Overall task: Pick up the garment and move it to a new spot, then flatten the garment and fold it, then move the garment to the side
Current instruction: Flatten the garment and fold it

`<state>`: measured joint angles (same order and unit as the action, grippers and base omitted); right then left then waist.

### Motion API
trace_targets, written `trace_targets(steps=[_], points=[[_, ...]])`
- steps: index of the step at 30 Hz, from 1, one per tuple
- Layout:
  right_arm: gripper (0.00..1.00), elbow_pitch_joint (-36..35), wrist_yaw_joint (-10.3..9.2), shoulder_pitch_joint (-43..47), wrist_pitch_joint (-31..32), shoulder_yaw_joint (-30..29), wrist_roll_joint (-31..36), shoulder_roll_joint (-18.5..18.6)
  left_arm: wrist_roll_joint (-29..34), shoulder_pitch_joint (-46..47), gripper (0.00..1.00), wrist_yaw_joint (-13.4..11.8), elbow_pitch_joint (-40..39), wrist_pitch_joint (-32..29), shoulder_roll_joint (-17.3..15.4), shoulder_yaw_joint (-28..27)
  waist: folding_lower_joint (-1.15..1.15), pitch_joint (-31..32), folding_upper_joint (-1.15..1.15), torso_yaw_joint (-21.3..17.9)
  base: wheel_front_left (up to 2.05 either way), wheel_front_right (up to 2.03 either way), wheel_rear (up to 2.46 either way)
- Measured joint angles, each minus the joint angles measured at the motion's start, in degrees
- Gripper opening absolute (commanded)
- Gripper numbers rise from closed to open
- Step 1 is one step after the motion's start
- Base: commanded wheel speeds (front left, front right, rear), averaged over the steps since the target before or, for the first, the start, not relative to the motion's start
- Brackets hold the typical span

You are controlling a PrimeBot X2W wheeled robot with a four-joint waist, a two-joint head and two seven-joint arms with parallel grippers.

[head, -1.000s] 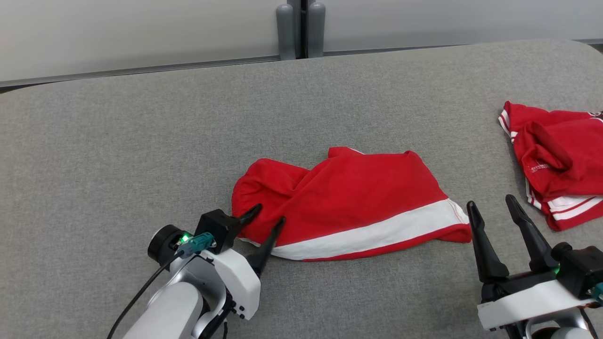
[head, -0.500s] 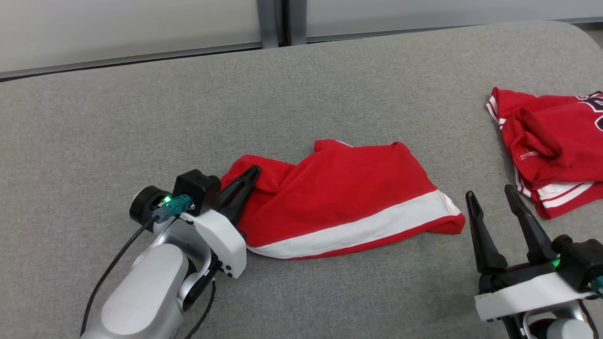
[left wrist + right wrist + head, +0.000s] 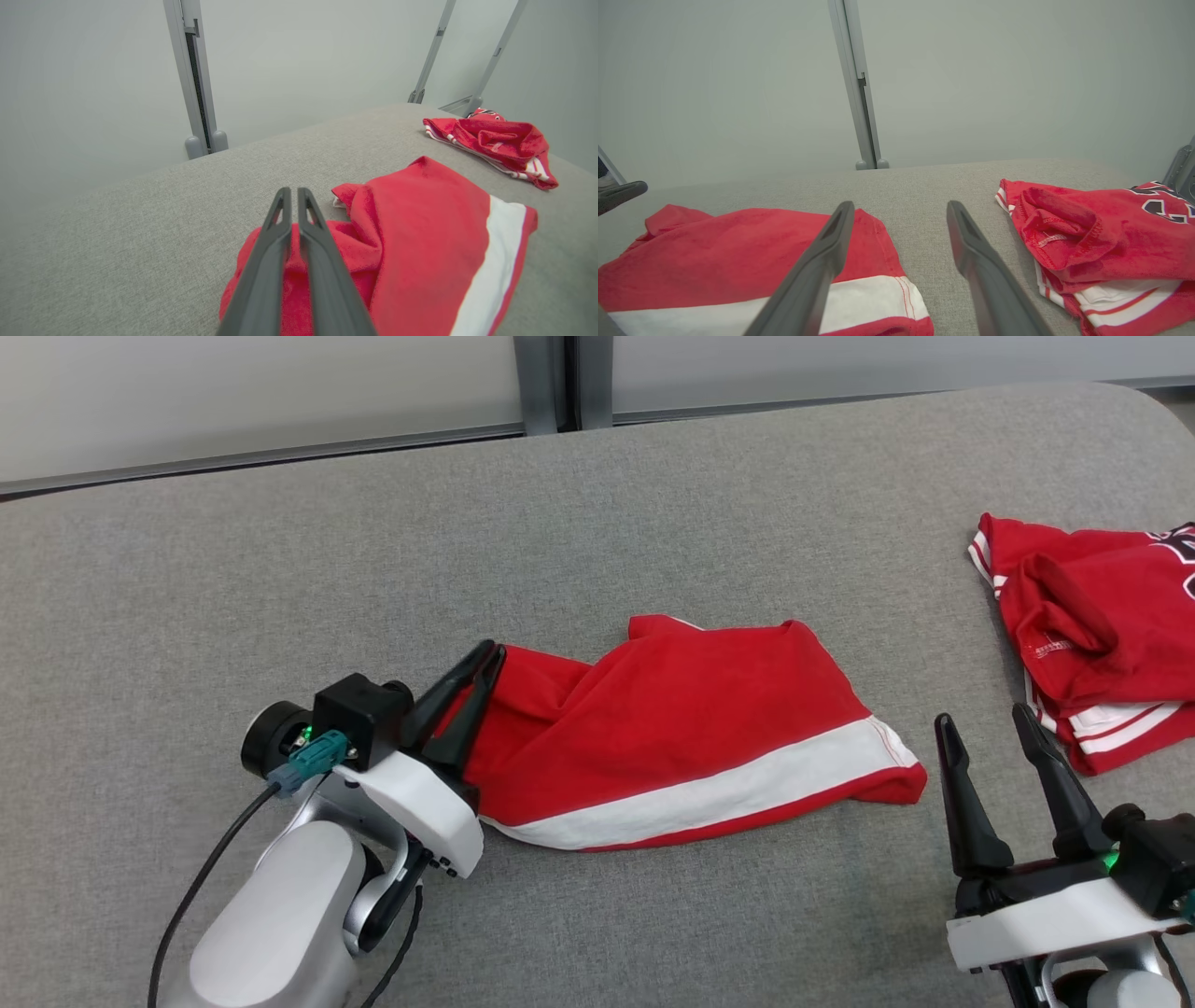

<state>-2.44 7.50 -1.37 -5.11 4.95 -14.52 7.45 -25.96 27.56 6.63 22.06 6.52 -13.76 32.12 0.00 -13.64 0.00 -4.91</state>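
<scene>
Red soft cloth, two heaps: our left gripper (image 3: 487,655) is nearly shut, empty, above the white-banded garment (image 3: 709,728); our right gripper (image 3: 983,721) gapes empty near the crumpled jersey (image 3: 1111,625).

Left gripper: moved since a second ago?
Yes. Against the red jersey at right, the left gripper went up-view, slightly left, now nearly shut, empty, above the garment.

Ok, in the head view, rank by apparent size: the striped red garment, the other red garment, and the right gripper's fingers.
1. striped red garment.
2. other red garment, cut off at the picture's edge, full size unsure.
3. right gripper's fingers, smallest despite being nearest the camera.
</scene>
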Motion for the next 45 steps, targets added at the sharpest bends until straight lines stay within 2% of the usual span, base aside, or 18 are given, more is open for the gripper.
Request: trace_targets(steps=[1, 7, 12, 16, 20, 27, 45], points=[[1.00, 0.11, 0.00, 0.01, -0.01, 0.07, 0.08, -0.03, -0.48, -0.56, 1.00, -0.98, -1.10, 2.18, 0.35, -0.88, 0.00, 0.42, 0.00, 0.26, 0.00, 0.00, 0.00], [1.00, 0.16, 0.00, 0.32, -0.10, 0.08, 0.13, 0.10, -1.57, -4.55, 1.00, -6.10, -6.78, 7.44, 1.03, -6.26, 0.00, 2.67, 0.00, 1.22, 0.00, 0.00, 0.00], [1.00, -0.15, 0.00, 1.38, 0.38, 0.01, 0.32, 0.68, -1.83, -10.09, 1.00, -10.43, -12.05, 8.32, 0.07, -12.24, 0.00, 4.78, 0.00, 2.52, 0.00, 0.00, 0.00], [1.00, -0.77, 0.00, 1.87, 1.11, 0.00, 0.42, 1.07, -1.89, -15.41, 1.00, -12.61, -14.52, 8.39, -1.46, -16.34, 0.00, 6.26, 0.00, 3.68, 0.00, 0.00, 0.00], [1.00, -1.18, 0.00, 2.82, 1.68, 0.21, 0.44, 1.67, -1.78, -20.58, 1.00, -13.65, -15.68, 8.46, -2.87, -18.33, 0.00, 7.64, 0.00, 4.52, 0.00, 0.00, 0.00], [1.00, -1.97, 0.00, 3.86, 2.65, 0.58, 0.44, 2.41, -1.31, -26.35, 1.00, -15.10, -17.60, 8.33, -3.96, -18.66, 0.00, 9.19, 0.00, 5.18, 0.00, 0.00, 0.00], [1.00, -2.80, 0.00, 4.39, 3.26, 0.25, 0.44, 2.29, -0.69, -27.26, 1.00, -16.27, -20.92, 6.51, -4.38, -17.00, 0.00, 8.66, 0.00, 5.70, 0.00, 0.00, 0.00]])
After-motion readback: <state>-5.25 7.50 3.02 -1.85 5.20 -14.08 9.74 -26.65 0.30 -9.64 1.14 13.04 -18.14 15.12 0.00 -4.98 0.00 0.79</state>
